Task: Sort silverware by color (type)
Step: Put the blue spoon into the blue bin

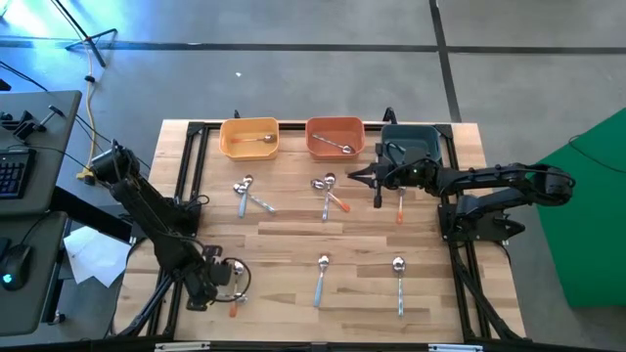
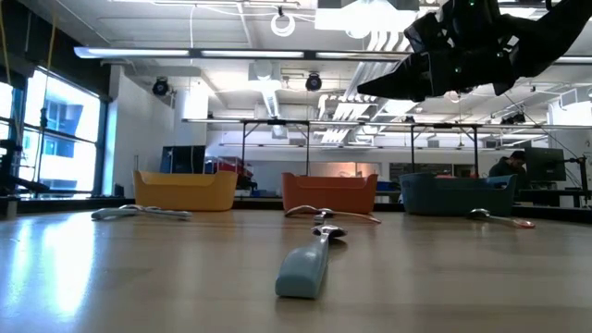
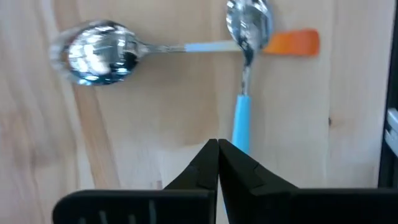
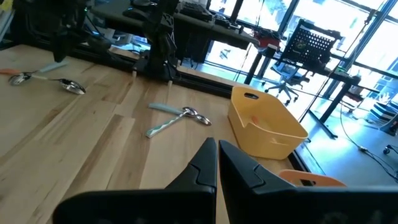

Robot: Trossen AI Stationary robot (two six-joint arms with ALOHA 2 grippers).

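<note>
While the right gripper point(image 1: 377, 177) hovers closed near the dark teal rectangular plastic bin point(image 1: 411, 144), the left gripper point(image 3: 217, 149) sits pinched shut at the table's near left corner, just above the blue-handled metal spoon point(image 3: 242, 112), whose handle runs straight ahead.

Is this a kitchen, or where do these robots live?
Not a kitchen; it looks like a robot lab or workshop. The wooden table stands on a grey concrete floor, a keyboard lies on a desk beside it, and office chairs and more desks fill the room behind.
</note>
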